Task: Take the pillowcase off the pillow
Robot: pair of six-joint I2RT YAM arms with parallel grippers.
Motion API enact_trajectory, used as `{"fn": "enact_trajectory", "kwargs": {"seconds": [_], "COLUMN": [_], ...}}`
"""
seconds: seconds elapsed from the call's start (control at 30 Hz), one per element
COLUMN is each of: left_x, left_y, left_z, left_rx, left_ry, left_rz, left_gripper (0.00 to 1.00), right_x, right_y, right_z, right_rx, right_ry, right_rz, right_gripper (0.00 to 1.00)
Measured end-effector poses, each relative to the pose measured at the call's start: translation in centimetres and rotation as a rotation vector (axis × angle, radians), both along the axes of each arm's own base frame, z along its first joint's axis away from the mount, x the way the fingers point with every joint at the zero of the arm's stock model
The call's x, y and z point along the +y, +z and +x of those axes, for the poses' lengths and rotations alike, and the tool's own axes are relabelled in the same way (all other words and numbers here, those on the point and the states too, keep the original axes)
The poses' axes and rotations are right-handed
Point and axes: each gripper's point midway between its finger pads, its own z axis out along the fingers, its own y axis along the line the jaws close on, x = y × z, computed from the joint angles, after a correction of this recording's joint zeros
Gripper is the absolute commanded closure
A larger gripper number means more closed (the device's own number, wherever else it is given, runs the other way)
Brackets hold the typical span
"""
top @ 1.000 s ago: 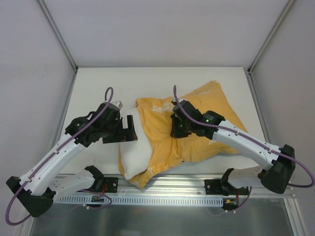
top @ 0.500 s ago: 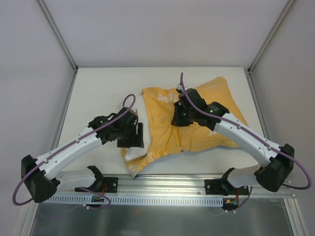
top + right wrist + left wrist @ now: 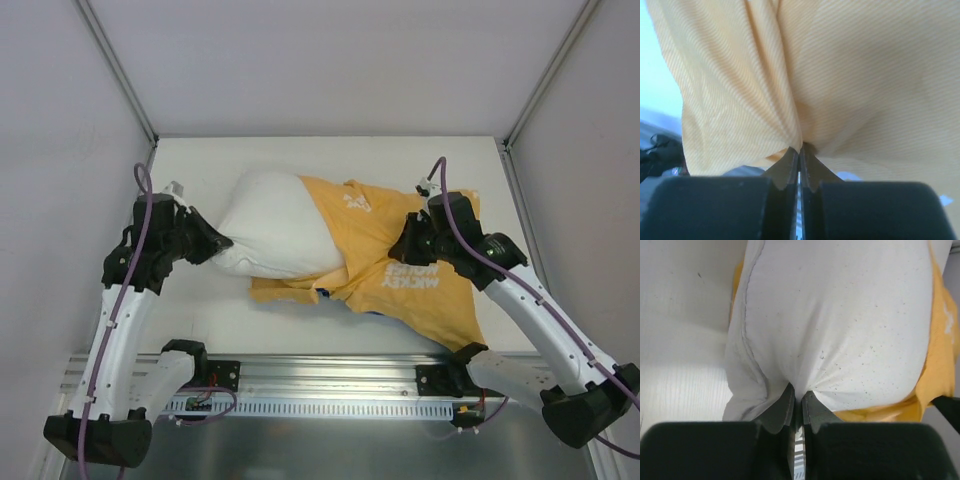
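The white pillow (image 3: pixel 275 225) lies across the table's middle, its left half bare. The mustard-yellow pillowcase (image 3: pixel 410 275) with white lettering covers its right end and spreads flat to the right. At the pillow's left end my left gripper (image 3: pixel 222 243) is shut, pinching white pillow fabric (image 3: pixel 840 330) between its fingertips (image 3: pixel 799 396). My right gripper (image 3: pixel 408 245) is shut on a fold of the pillowcase (image 3: pixel 840 75), the cloth bunched at its tips (image 3: pixel 800 150). A bit of blue lining (image 3: pixel 375 312) shows under the yellow cloth's front edge.
The white table (image 3: pixel 200 180) is walled by pale panels left, right and behind. A metal rail (image 3: pixel 330 385) with the arm bases runs along the near edge. The pillowcase's lower right corner (image 3: pixel 468 340) reaches close to that rail.
The left gripper has shut on the pillow and pulled it left and back. The right gripper has drawn the pillowcase right, baring the pillow's left half.
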Motion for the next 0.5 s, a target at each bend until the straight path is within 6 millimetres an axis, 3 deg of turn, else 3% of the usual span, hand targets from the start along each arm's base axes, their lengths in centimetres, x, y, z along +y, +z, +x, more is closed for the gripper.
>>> {"fn": "enact_trajectory", "kwargs": {"seconds": [0.03,0.07,0.1,0.17,0.33,0.5], "left_x": [0.6,1.1,1.3,1.8,3.2,6.0], "left_y": [0.7,1.2,1.5,1.5,-0.1,0.3], "left_z": [-0.2,-0.3,-0.4,-0.5,-0.4,0.3], "left_rx": [-0.018,-0.029,-0.034,-0.026,0.052,0.079], "left_ry": [0.021,0.037,0.045,0.059,0.103,0.202], "left_rz": [-0.012,-0.02,-0.024,-0.015,0.007,0.037], "left_gripper": [1.0,1.0,1.0,1.0,1.0,1.0], "right_x": [0.5,0.9,1.1,0.7,-2.2,-6.1], "right_y": [0.3,0.4,0.4,0.1,0.7,1.8], "right_z": [-0.5,-0.9,-1.1,-1.5,-2.8,-4.8], "right_rx": [0.002,0.007,0.013,0.026,-0.013,-0.062], "right_ry": [0.031,0.056,0.072,0.079,0.05,-0.043], "right_rz": [0.02,0.034,0.037,0.023,-0.047,-0.094], "right_gripper": [0.96,0.81,0.4,0.02,0.04,0.04]}}
